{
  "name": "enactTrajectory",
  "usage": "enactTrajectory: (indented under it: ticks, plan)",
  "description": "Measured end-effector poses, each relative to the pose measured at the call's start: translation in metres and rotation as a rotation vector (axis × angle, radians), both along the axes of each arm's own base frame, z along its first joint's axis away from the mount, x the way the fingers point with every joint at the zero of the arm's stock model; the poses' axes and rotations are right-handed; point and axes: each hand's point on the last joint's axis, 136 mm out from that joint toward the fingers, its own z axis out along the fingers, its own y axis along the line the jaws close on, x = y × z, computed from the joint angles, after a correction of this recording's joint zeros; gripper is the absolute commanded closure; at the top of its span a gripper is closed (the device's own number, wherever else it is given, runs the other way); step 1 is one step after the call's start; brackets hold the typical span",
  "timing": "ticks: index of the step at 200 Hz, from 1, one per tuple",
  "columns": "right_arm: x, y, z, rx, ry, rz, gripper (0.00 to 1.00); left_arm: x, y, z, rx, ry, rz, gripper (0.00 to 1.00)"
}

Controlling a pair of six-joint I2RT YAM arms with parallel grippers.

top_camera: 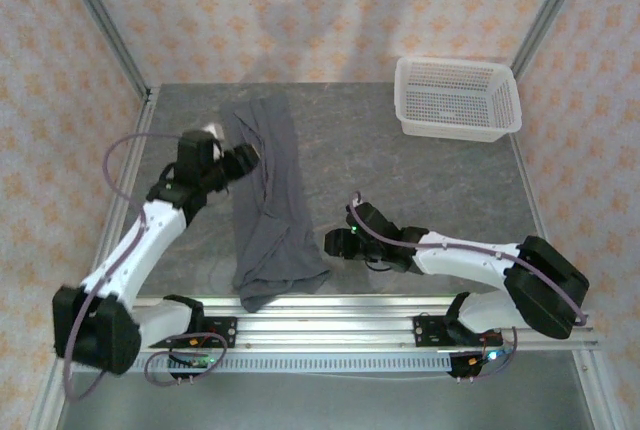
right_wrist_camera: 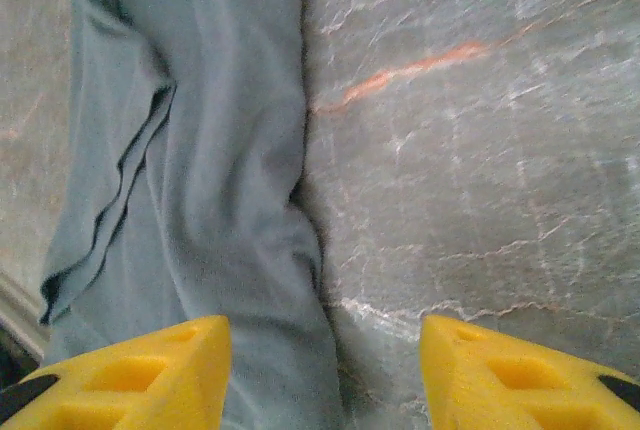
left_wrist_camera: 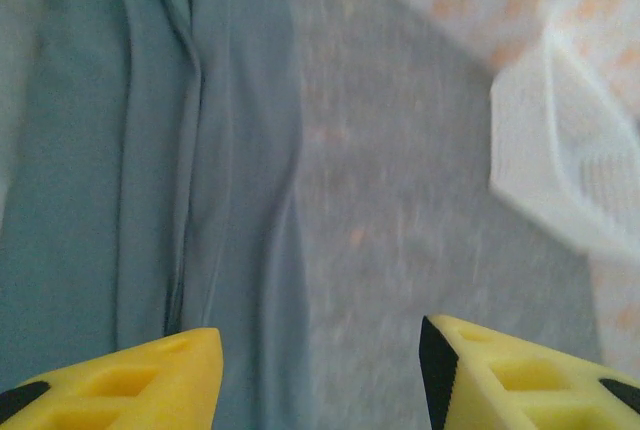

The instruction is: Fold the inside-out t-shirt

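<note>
Because the inside-out t-shirt (top_camera: 270, 200) is bunched into a long, narrow band, its collar and sleeves cannot be picked out from above. It lies on the table (top_camera: 420, 180) left of the middle, running from near the far edge to the near edge, where its wider end spreads out beside the rail.

The left tool (top_camera: 243, 160) sits at the band's left side near its far end. From overhead its dark body overlaps the cloth's edge, so it cannot be told whether the two touch. The left wrist view is blurred: the tool (left_wrist_camera: 320, 332) stands open with nothing between its yellow fingers (left_wrist_camera: 150, 380), one over the grey cloth (left_wrist_camera: 150, 150) and the other over bare table (left_wrist_camera: 400, 230). The white mesh basket (left_wrist_camera: 570, 150) there is a pale smear cut off at the right; from above it stands at the far right corner (top_camera: 455, 130), well apart from the shirt.

The right tool (top_camera: 335, 243) is just beside the band's right edge near its near end. Its own camera shows the tool (right_wrist_camera: 325, 328) open and empty, with the fingers (right_wrist_camera: 520, 370) cropped by the bottom of the picture. A layered fold of cloth (right_wrist_camera: 220, 150) shows a dark seam line on its left, and the marbled table (right_wrist_camera: 480, 150) lies to its right.
</note>
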Motion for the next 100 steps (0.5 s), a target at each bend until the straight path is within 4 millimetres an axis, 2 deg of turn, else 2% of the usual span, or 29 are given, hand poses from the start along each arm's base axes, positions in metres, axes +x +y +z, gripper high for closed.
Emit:
enactTrajectory:
  ticks: [18, 41, 71, 100]
  plan:
    - [-0.005, 0.007, -0.005, 0.020, 0.026, 0.032, 0.44, -0.043, -0.005, -0.007, 0.024, 0.030, -0.041, 0.44]
    - [-0.008, 0.017, -0.019, 0.038, 0.074, 0.057, 0.43, -0.082, 0.002, -0.022, 0.030, 0.077, -0.043, 0.44]
    - [-0.013, 0.023, -0.031, 0.044, 0.119, 0.073, 0.45, -0.119, 0.013, -0.062, 0.047, 0.216, -0.028, 0.43]
    - [-0.018, 0.034, -0.034, 0.056, 0.137, 0.095, 0.47, -0.142, 0.018, -0.091, 0.053, 0.329, -0.015, 0.43]
